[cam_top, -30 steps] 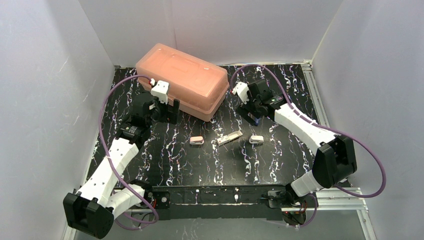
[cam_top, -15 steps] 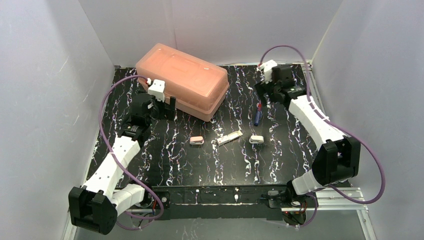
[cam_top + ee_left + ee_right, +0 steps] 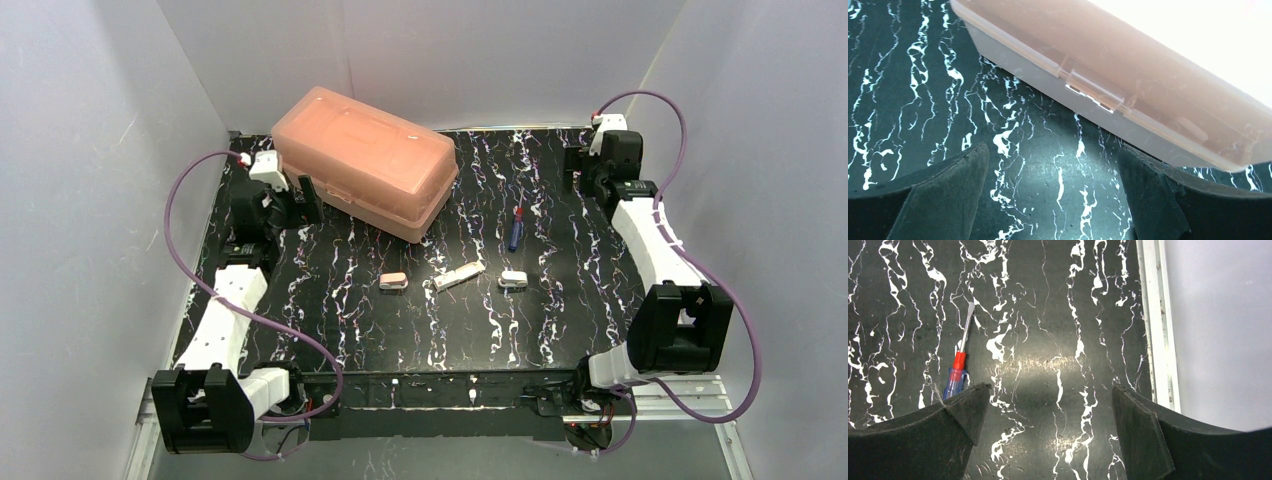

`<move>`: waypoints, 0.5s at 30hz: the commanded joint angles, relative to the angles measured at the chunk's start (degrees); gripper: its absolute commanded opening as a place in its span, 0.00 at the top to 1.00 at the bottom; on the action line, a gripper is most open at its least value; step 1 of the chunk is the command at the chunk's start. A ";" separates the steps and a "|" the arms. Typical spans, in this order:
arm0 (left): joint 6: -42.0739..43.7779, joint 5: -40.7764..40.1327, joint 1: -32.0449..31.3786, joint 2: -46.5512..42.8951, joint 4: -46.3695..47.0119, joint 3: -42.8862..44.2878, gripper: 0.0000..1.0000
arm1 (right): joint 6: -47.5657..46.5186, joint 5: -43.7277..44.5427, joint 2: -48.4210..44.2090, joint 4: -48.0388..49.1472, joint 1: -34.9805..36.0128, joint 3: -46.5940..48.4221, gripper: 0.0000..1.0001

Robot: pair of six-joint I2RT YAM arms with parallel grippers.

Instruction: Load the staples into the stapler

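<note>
1. Left gripper (image 3: 1053,200): the jaws are spread wide with nothing between them. Its wrist view shows both dark fingers (image 3: 940,197) over bare table (image 3: 913,75). The long side wall of the pink box (image 3: 1128,75) lies just beyond the tips at 12 o'clock, apart from them.
2. Right gripper (image 3: 1048,440): the jaws are spread wide and empty. Its wrist view shows a screwdriver (image 3: 960,365) at 10 o'clock with its blade pointing to 12 o'clock. The blue handle end is hidden behind the finger there.
3. Wrist views: the box's clear latch (image 3: 1093,95), and a metal rail (image 3: 1153,315) along the table edge at 2 o'clock.
4. Top view only: three small parts lie in a row at table centre, well apart from both grippers.
   - These are a pink-topped part (image 3: 394,282), a long pale part (image 3: 459,276) and a white part (image 3: 513,279).
   - Which is the stapler and which the staples cannot be told at this size.
5. Top view, layout: the left gripper is at 10 o'clock and the right gripper at 2 o'clock. The box is at 11 o'clock and the screwdriver at 3 o'clock.
</note>
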 commanded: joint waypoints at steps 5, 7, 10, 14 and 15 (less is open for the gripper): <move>-4.58 0.43 3.69 0.69 5.74 0.14 0.01 | 5.08 1.41 -5.87 11.56 0.12 -8.98 0.01; -3.95 0.09 3.70 0.32 8.15 -1.62 0.01 | 4.44 2.73 -7.55 14.27 0.17 -11.71 0.01; -0.87 -0.30 3.70 -0.83 11.76 -4.44 0.01 | 3.04 4.69 -10.66 19.32 0.01 -16.49 0.01; 3.61 -0.68 3.70 -2.39 13.22 -5.82 0.01 | 0.34 4.11 -14.65 22.17 0.02 -20.26 0.01; 4.49 -0.66 3.70 -2.87 13.16 -5.96 0.01 | 0.11 3.74 -15.57 22.37 -0.01 -20.81 0.01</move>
